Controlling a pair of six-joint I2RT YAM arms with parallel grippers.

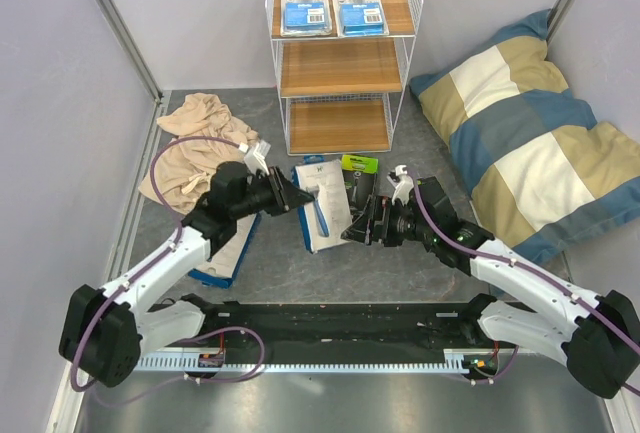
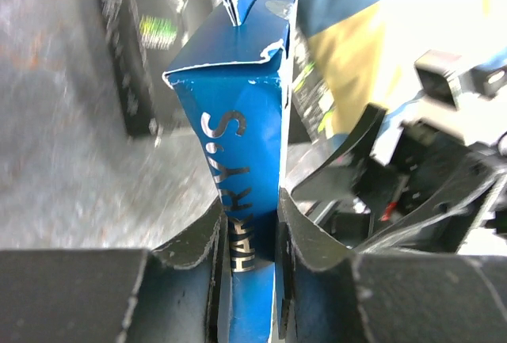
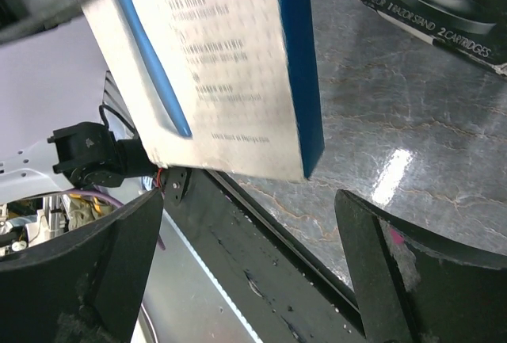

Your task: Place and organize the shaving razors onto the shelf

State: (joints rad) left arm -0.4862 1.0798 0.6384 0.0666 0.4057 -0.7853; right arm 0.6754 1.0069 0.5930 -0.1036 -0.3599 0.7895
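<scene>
My left gripper [image 1: 297, 198] is shut on the blue side edge of a white razor pack [image 1: 322, 215] showing a blue razor, holding it well above the floor in front of the shelf [image 1: 340, 68]. The left wrist view shows the pack's blue edge [image 2: 238, 121] clamped between the jaws of the left gripper [image 2: 252, 232]. My right gripper [image 1: 352, 231] stands wide open at the pack's right side; in the right wrist view the pack [image 3: 214, 66] hangs beyond the right gripper [image 3: 249, 224], untouched. Two white-and-blue blister cards [image 1: 305, 5] [image 1: 358, 5] lie on the top board. A black-and-green box [image 1: 358, 178] lies on the floor.
Another white-and-blue pack [image 1: 228, 253] lies partly under my left arm. A beige cloth [image 1: 195, 138] is heaped left of the shelf, and a striped pillow [image 1: 520, 143] leans at the right. The shelf's middle and bottom boards are bare. A black rail [image 1: 340, 318] runs along the near edge.
</scene>
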